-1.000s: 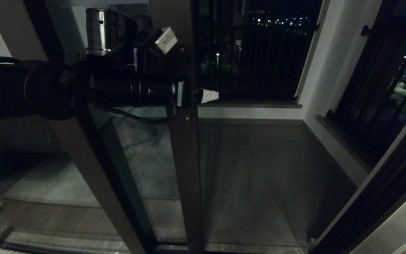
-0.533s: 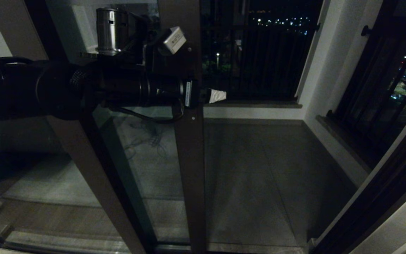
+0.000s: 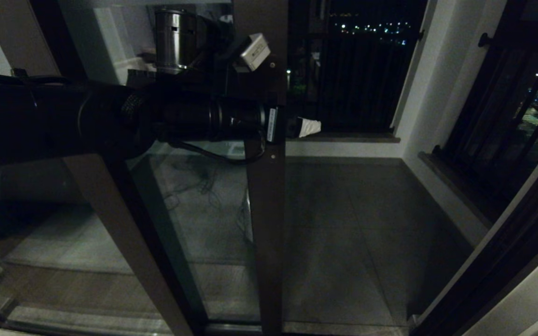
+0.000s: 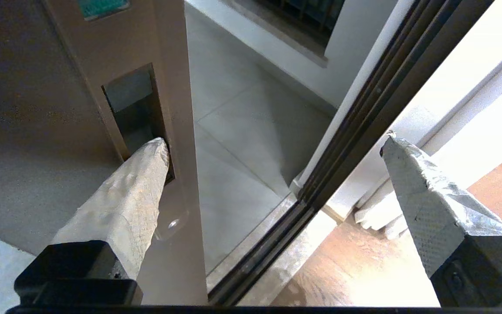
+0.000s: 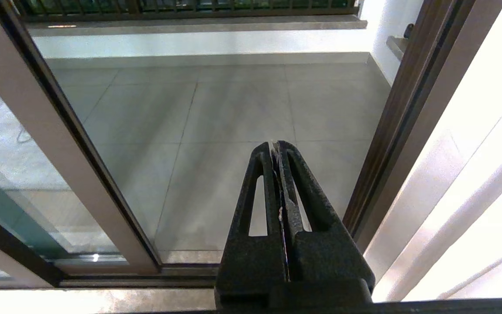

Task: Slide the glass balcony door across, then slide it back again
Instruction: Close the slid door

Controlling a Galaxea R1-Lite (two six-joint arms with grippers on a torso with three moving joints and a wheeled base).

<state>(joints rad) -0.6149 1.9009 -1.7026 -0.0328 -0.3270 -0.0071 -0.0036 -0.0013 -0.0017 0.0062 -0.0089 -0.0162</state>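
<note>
The glass balcony door point(image 3: 266, 210) stands partly across the opening, its dark brown upright edge near the middle of the head view. My left arm reaches across from the left at handle height. The left gripper point(image 4: 275, 141) is open wide. One taped finger point(image 4: 146, 174) has its tip inside the recessed slot handle point(image 4: 135, 104) on the door's edge point(image 4: 172, 87), just above the small round lock point(image 4: 172, 224). The other finger point(image 4: 412, 187) hangs free in the open gap and shows white past the edge point(image 3: 310, 127). My right gripper point(image 5: 277, 144) is shut and empty, parked low facing the doorway.
A second brown stile point(image 3: 110, 210) of the fixed glass panel slants behind the arm on the left. The dark door jamb point(image 3: 498, 261) and floor track point(image 4: 268, 248) bound the gap on the right. Beyond lie the tiled balcony floor point(image 3: 353, 224) and a dark railing point(image 3: 357, 79).
The door's upright edge and my left arm have moved together to the right, narrowing the gap toward the jamb. The finger stays in the slot handle.
</note>
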